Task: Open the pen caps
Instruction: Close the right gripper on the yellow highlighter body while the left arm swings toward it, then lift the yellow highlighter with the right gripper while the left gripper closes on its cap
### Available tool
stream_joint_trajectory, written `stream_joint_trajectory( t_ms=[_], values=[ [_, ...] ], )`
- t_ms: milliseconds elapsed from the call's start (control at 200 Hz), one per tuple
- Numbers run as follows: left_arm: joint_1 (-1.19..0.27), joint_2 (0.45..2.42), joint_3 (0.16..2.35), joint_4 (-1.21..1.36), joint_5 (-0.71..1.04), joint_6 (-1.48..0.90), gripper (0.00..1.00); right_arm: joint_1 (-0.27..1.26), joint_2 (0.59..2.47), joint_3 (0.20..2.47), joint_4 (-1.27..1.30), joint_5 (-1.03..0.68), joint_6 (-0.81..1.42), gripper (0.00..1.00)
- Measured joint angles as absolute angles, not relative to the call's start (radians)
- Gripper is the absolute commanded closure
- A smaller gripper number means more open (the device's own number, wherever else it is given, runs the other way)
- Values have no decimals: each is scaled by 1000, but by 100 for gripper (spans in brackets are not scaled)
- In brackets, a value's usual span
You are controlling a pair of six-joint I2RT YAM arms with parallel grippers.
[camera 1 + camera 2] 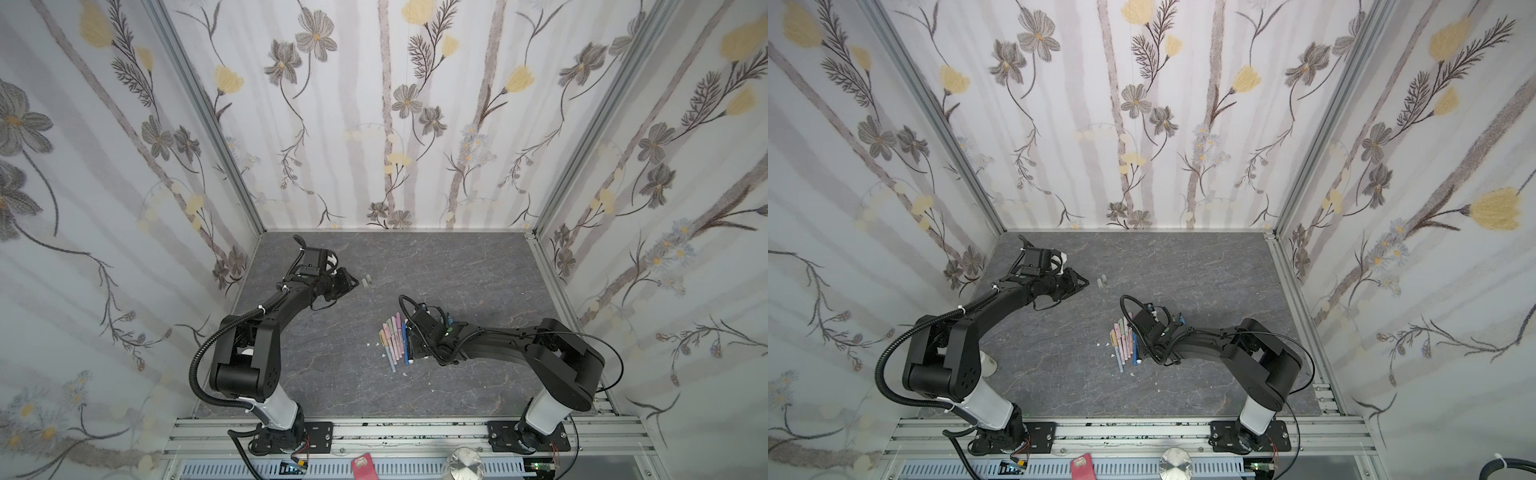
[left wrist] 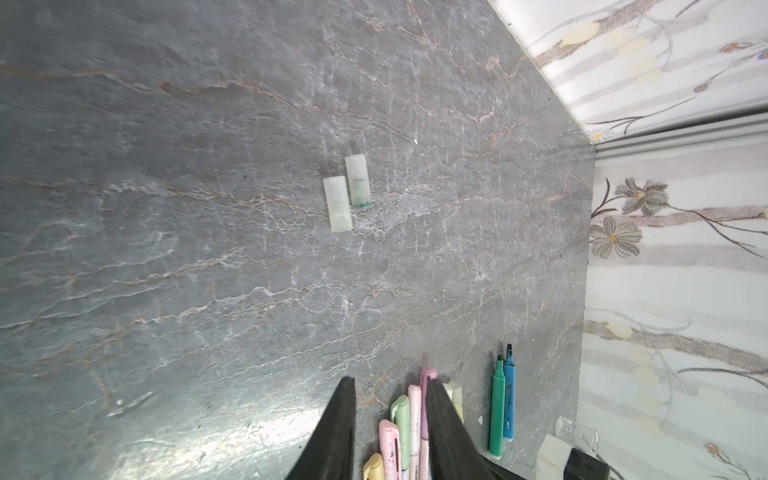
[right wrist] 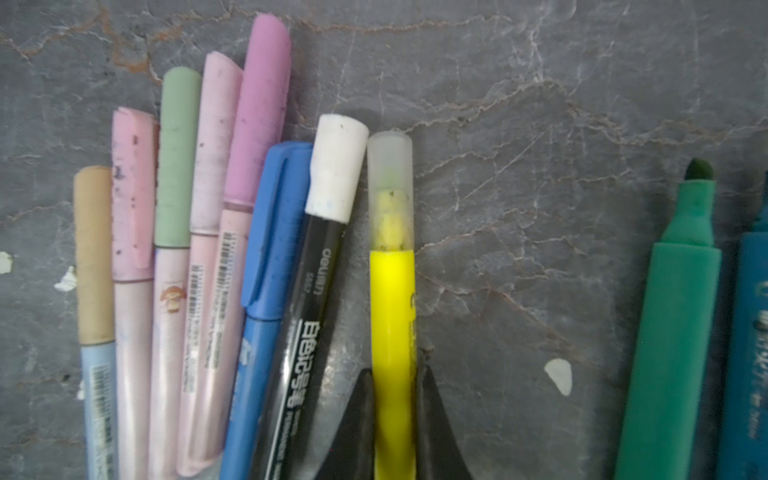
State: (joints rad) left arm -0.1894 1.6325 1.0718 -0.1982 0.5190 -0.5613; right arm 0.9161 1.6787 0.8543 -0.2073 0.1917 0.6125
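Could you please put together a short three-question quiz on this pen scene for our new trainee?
1. True or false: the right gripper is closed on the barrel of the yellow highlighter, whose cap is still on.
2. How many loose caps lie side by side in front of the left gripper? A) one B) two C) four
3. Fill in: the green marker lies with its dark tip ____.

Key: 1 true; 2 B; 3 uncapped.
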Motion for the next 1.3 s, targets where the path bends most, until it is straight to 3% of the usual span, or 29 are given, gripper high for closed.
stream_joint_trajectory(
  t_ms=[490, 834, 1304],
  values=[
    [-455, 1653, 1132, -184, 554, -648, 70, 695, 1335, 731, -159, -11, 505, 96],
    [-612, 1751, 1186, -94, 572, -747, 66, 661, 1302, 731, -122, -109, 477, 97],
    [-654, 1843, 1242, -57, 569, -787, 66, 661, 1336, 750, -110, -150, 471, 97]
  ],
)
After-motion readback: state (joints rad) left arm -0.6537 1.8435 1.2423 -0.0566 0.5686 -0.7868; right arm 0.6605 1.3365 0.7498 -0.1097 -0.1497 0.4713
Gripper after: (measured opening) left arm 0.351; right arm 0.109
